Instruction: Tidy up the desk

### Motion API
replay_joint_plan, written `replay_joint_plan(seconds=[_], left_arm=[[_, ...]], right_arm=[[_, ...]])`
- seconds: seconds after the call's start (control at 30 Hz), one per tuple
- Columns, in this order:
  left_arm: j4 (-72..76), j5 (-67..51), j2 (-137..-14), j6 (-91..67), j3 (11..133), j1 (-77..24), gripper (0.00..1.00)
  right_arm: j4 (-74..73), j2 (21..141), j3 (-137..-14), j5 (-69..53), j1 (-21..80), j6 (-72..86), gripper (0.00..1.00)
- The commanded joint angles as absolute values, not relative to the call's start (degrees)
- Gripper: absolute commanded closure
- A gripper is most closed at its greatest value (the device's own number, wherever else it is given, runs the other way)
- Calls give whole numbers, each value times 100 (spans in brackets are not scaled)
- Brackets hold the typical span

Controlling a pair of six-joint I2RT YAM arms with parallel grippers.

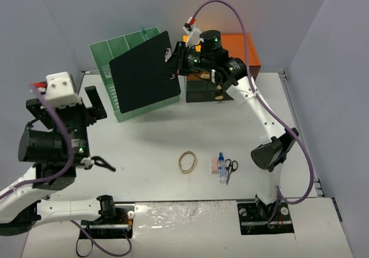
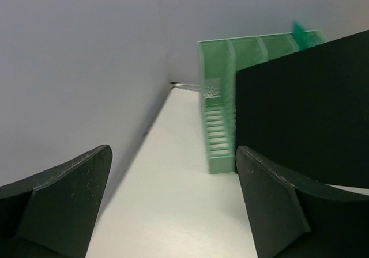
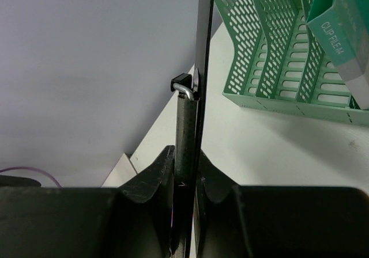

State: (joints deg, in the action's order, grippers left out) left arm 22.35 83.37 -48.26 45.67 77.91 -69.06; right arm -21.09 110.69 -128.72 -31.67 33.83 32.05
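Only the right wrist shows us the right tool [image 3: 185,160] clamped on the black clipboard [image 1: 144,74], a grip hidden overhead; the left tool [image 2: 173,154] gapes, released.

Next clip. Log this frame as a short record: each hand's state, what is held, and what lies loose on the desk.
right hand: shut on clipboard, gripping at its metal clip
clipboard: black, held on edge beside the green rack; not seen in a slot
left hand: open, empty, over the left side of the desk
loose on desk: roll of tape, bottle, scissors, all near the front centre
back of desk: rack, orange cabinet
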Motion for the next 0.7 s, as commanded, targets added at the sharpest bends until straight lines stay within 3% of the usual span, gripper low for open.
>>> replay_joint_plan(seconds=[0.0, 0.1, 0.3, 0.43, 0.67], left_arm=[[460, 8671, -4221, 1708, 8308, -7488, 14], [10, 8714, -4184, 1106, 8836, -7670, 14], [149, 9720, -4781, 1989, 9544, -8468, 14], [1259, 9811, -5140, 3467, 9482, -8165, 14], [888, 9697, -5901, 4429, 9861, -7371, 14]], right_arm=[[-1673, 11121, -13184, -3009, 3445, 3061, 100], [-1679, 11188, -13238, -2944, 3476, 3026, 100], [-1709, 11347, -13474, -2589, 3538, 2940, 100], [-1771, 11449, -13735, -2233, 3560, 2830, 100], [-1901, 11364, -13801, -1748, 3566, 2535, 100]])
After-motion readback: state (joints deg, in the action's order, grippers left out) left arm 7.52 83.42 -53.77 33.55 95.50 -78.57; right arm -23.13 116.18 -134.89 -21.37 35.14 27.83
